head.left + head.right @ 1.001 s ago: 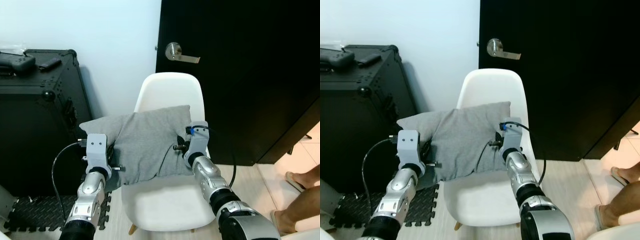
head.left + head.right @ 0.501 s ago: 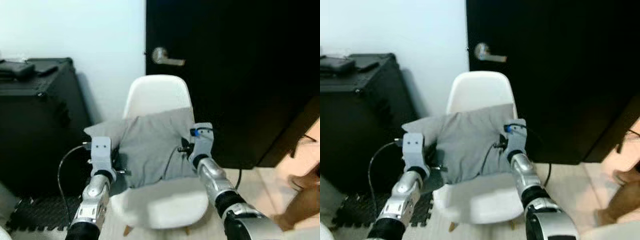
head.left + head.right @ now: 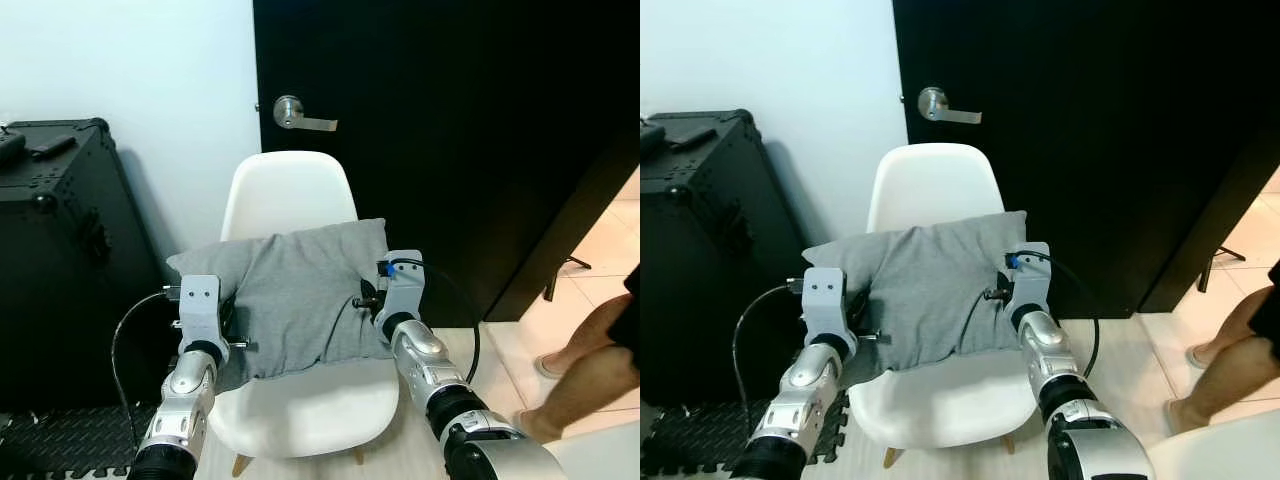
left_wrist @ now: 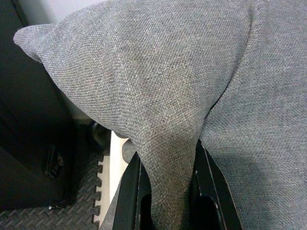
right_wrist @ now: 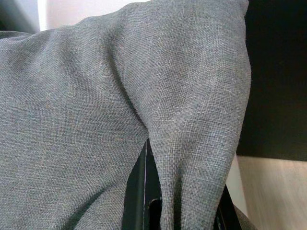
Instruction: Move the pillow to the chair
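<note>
Both grippers, left gripper (image 4: pixel 165 191) and right gripper (image 5: pixel 177 211), pinch the grey pillow (image 3: pixel 295 295) by its edges. It hangs just above the white chair (image 3: pixel 300 405); only lowering and release remain.

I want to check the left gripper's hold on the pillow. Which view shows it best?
The left wrist view: the left gripper pinches a fold of the pillow between its black fingers. The eye views show its wrist housing against the pillow's edge above the chair, fingers hidden.
</note>
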